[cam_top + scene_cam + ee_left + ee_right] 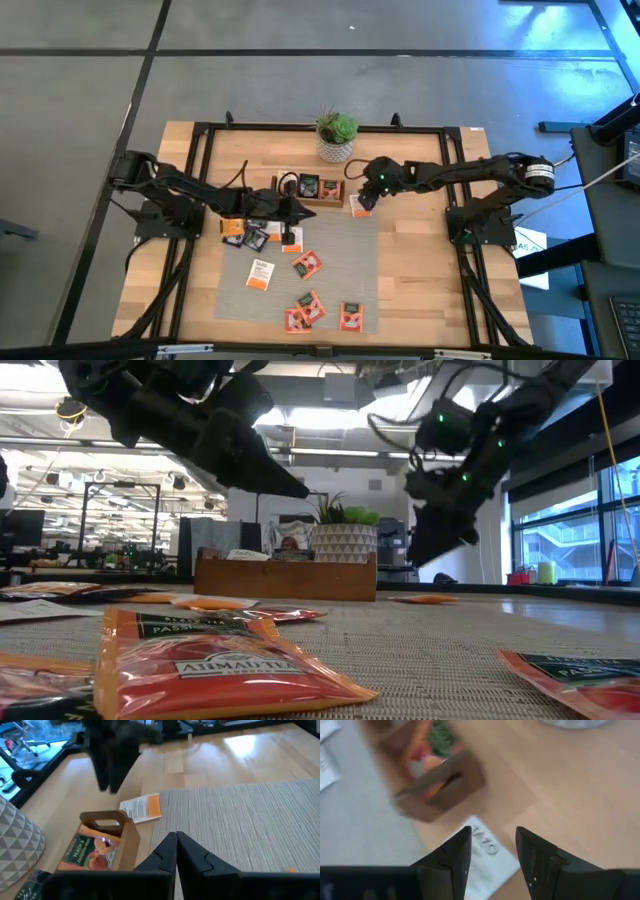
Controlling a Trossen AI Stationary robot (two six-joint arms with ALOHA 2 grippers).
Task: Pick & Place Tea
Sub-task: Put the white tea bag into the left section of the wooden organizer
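Right wrist view: right claw [492, 851], fingers apart, hovers over white packet [485, 857] beside tray [440, 785]; descend straight, straddle it; left claw [176, 851] together

Glossy foil-like tea packets [215, 665] lie on a ribbed, seemingly woven mat [440, 655].

A light wooden table [420, 285] framed by black rails is seen from above. A grey ribbed mat [350, 270] is laid over its centre. At twelve o'clock a potted plant [337, 137] is stood on the bare wood, and a wooden tray [310, 189] is set just below it. A white-and-orange tea packet [360, 204] is laid on the wood by the tray's three o'clock end. Orange-red packets [306, 264] are scattered over the mat toward six o'clock.
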